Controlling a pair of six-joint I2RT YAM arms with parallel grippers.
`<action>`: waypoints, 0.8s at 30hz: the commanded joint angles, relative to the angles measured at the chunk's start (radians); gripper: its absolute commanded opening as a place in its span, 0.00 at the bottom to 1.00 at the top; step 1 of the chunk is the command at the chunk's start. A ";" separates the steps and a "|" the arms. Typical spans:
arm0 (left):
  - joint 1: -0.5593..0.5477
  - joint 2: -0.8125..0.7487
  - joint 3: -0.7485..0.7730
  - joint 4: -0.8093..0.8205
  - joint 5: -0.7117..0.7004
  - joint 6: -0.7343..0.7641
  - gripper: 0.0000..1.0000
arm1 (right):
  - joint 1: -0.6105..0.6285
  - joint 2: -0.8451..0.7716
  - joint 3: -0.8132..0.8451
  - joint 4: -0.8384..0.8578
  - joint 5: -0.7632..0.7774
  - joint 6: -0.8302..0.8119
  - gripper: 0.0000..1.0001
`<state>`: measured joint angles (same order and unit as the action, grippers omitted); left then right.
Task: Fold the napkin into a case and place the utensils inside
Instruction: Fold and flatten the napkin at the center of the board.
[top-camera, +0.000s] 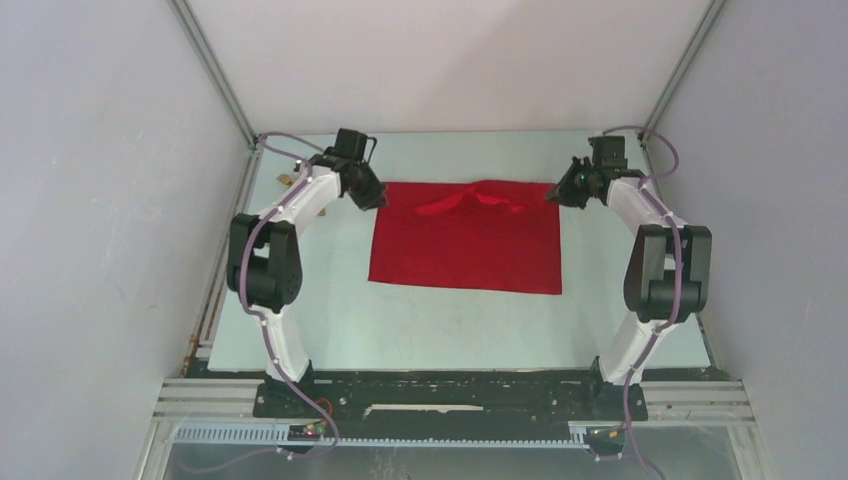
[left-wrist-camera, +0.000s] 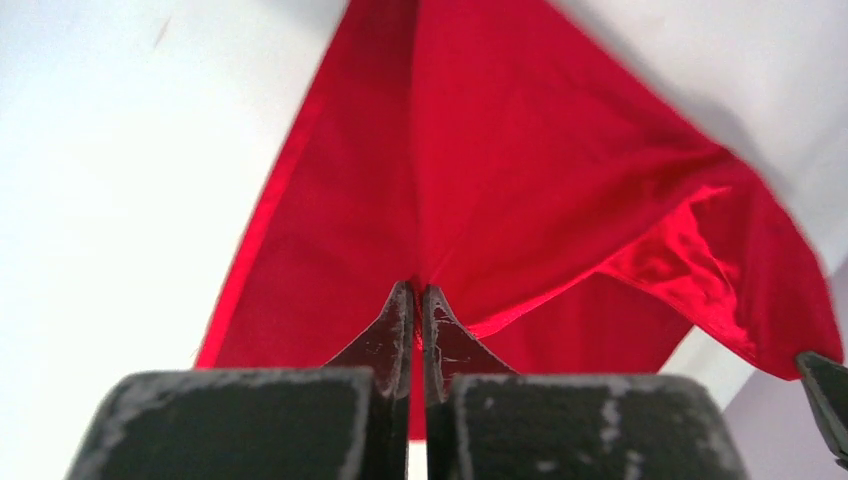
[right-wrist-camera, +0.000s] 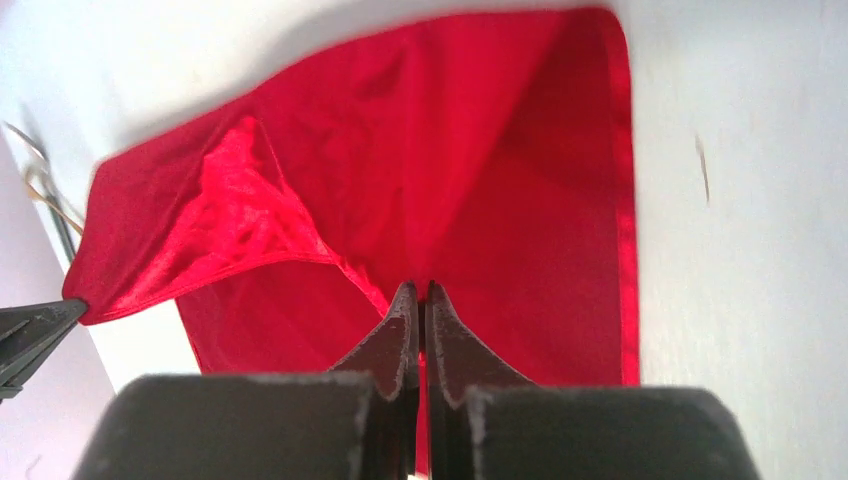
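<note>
Red napkin (top-camera: 466, 245) lies spread on the table (top-camera: 450, 330), roughly centred between the two arms, nearer the far side. Near edge and both near corners flat on the surface, far part of the cloth held raised over the layer below, not folded into a packet

Left fingers (left-wrist-camera: 385, 340) pinched tight on the far-left corner of the napkin, cloth fanning out from the tips in the left wrist view. Right fingers (right-wrist-camera: 390, 345) pinched tight on the far-right corner, same look in the right wrist view

Both far corners are raised a little off the table. The far edge between them sags and bunches mid-span into a shiny creased fold, visible from above as a wrinkle at the middle of the far edge

Each wrist view catches the tip of the other arm's fingers at the opposite corner
</note>
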<state>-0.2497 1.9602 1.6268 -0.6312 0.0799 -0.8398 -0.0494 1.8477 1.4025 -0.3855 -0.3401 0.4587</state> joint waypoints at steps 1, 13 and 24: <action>0.004 -0.163 -0.196 -0.021 -0.015 -0.014 0.00 | 0.017 -0.153 -0.190 -0.060 0.011 0.014 0.00; -0.063 -0.283 -0.519 0.028 -0.065 0.053 0.00 | 0.005 -0.405 -0.559 -0.021 0.082 -0.009 0.00; -0.074 -0.294 -0.602 0.045 -0.120 0.062 0.00 | 0.002 -0.428 -0.679 0.029 0.064 -0.015 0.00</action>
<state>-0.3225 1.7142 1.0275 -0.6071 0.0055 -0.8028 -0.0444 1.4502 0.7292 -0.3996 -0.2771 0.4587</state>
